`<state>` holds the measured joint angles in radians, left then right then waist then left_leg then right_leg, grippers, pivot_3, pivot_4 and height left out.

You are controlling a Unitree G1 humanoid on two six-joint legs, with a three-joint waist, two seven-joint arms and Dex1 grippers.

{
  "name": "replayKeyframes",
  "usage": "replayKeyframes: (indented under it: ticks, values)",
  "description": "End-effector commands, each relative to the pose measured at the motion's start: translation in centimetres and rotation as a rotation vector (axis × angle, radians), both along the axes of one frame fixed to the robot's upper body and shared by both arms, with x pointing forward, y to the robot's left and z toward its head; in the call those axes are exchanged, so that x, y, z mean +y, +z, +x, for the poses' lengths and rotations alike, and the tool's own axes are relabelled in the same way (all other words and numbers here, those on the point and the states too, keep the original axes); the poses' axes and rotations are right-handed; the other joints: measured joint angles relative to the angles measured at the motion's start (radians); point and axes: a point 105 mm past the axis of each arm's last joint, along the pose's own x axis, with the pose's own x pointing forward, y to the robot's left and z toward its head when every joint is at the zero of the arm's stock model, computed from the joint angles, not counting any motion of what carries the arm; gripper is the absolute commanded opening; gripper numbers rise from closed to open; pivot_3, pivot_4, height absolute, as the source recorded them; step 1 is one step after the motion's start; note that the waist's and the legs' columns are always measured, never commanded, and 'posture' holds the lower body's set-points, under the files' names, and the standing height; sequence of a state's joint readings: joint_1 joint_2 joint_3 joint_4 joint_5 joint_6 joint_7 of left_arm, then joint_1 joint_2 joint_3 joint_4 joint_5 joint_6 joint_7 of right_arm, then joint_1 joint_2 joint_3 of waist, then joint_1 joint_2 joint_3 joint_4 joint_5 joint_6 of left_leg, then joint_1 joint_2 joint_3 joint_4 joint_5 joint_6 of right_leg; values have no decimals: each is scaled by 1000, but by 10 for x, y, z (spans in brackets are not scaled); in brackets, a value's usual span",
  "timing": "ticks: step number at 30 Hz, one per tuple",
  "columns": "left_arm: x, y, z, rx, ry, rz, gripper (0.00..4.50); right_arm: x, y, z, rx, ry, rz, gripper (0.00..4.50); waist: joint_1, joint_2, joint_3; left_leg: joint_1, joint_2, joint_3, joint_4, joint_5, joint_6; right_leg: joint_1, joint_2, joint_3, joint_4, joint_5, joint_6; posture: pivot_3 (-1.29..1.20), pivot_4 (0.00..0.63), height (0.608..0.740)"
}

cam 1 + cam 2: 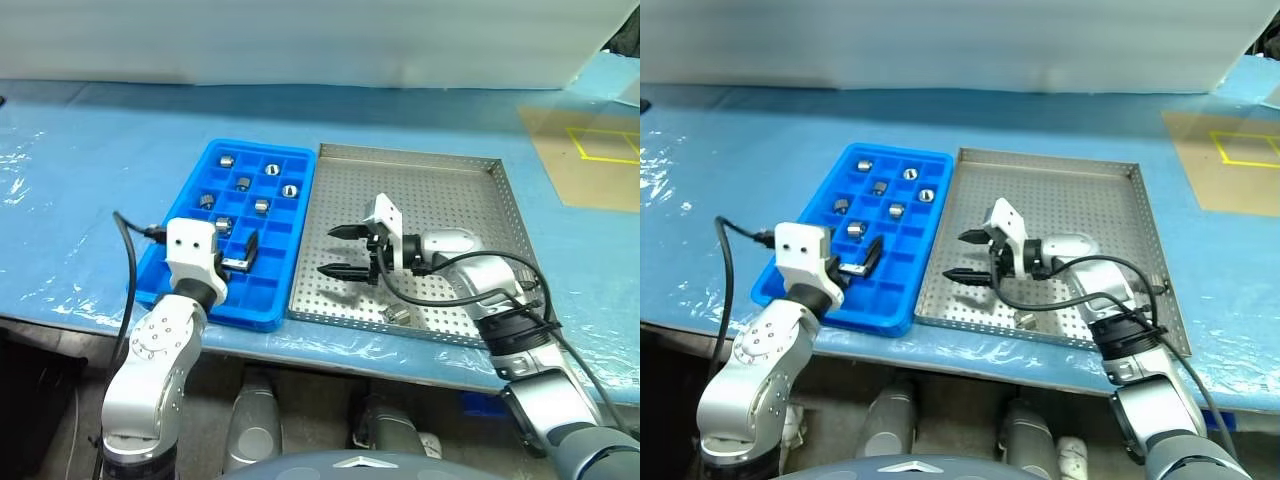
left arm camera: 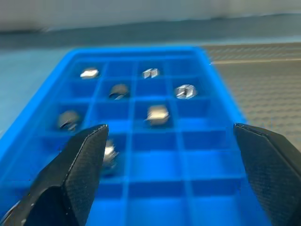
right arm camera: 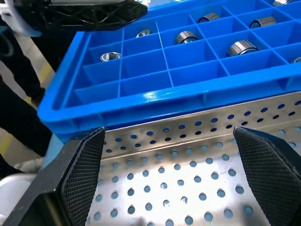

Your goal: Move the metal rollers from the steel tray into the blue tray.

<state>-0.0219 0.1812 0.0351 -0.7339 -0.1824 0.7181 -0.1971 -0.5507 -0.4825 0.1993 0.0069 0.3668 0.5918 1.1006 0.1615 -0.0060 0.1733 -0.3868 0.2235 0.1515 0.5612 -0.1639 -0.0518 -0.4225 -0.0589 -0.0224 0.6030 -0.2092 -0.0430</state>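
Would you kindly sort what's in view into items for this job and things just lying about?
For the job:
- metal rollers
- steel tray
- blue tray
- left hand
- right hand

Lying about:
- yellow-taped brown sheet
- blue table cover

Metal rollers (image 1: pixel 262 206), two trays (image 1: pixel 420 190).

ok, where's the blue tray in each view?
Left eye: blue tray, left of centre.
Right eye: left of centre.
Left wrist: dead ahead, seen lengthwise.
Right wrist: its side wall rises just past the perforated floor.
Shared landmark: the steel tray, alongside the blue tray's long edge.
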Motion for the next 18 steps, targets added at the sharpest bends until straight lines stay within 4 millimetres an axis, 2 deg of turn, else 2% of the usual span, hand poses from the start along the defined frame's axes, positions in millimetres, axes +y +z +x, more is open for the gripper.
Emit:
replayKeyframes:
  ticks: [1,6,10,18]
  values:
    - [-17,10,1,-57,-157,-6,4464,-5,17,-13,62,27,11,4500,-11,0,0,0,0,0,0,0,0,0,0,0,0,0,0,131,150,740]
    - [-31,13,4,-85,-337,43,4464,-17,15,-22,127,-11,-34,4500,-18,1,0,2,0,0,0,1,-2,0,1,1,2,0,0,93,150,740]
    - [-42,14,4,-97,-466,73,4464,-34,-3,-32,213,-69,-172,4500,-22,1,-1,2,0,0,0,3,-5,0,0,1,3,0,0,76,150,740]
    - [-58,6,-1,-85,-702,115,4464,-63,-18,-47,356,-197,-313,4500,-43,2,-1,3,0,1,0,4,-6,0,0,2,3,0,0,-17,150,740]
